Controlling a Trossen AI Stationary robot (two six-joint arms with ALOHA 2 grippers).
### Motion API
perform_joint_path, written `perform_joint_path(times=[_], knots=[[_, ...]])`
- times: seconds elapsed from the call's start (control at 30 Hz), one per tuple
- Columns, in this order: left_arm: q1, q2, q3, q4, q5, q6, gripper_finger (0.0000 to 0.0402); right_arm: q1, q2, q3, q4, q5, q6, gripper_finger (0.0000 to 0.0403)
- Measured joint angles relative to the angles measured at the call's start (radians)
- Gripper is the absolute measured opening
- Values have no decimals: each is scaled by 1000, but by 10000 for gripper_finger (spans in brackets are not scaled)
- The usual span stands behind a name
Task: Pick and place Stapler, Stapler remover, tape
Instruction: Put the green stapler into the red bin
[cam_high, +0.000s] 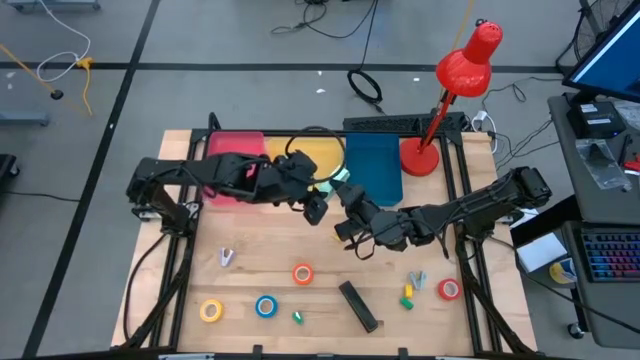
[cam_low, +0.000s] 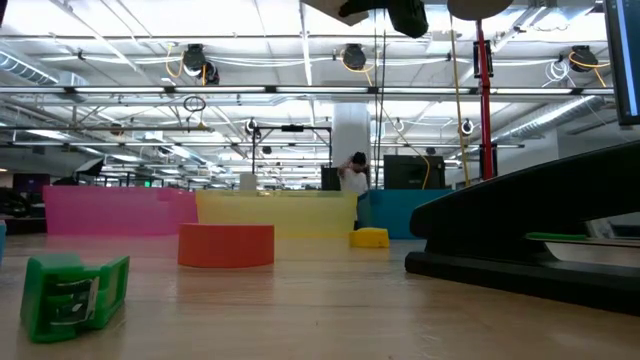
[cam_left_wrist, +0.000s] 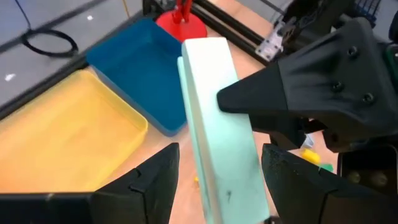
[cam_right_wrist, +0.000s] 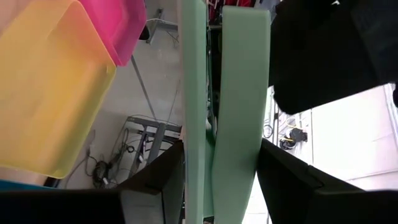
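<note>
Surface: wooden table (cam_high: 260, 265) with pink, yellow and blue trays at its back edge.
Stapler: mint-green stapler (cam_left_wrist: 217, 124), raised above the table beside the yellow tray (cam_left_wrist: 56, 137).
Left gripper (cam_left_wrist: 214, 171): open around the stapler body.
Right gripper (cam_right_wrist: 214, 168): clamped on the same stapler.
Handling: likely rigid, smooth, moderately heavy; grip mid-body across the flat sides.

Tape rolls: 4 — yellow (cam_high: 210, 311), blue (cam_high: 265, 306), orange-red (cam_high: 302, 273), red (cam_high: 449, 290)
Trays: 3 — pink (cam_high: 232, 148), yellow (cam_high: 320, 153), blue (cam_high: 373, 165)
Staplers: 2 — black (cam_high: 358, 305), mint-green (cam_left_wrist: 217, 124)
Red desk lamp (cam_high: 468, 62): 1
</note>
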Motion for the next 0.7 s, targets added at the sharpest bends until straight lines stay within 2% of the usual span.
perform_joint_path(times=[0.7], knots=[[31,-2,0,-64,113,31,227,-7,0,-1,-15,-55,5,160]])
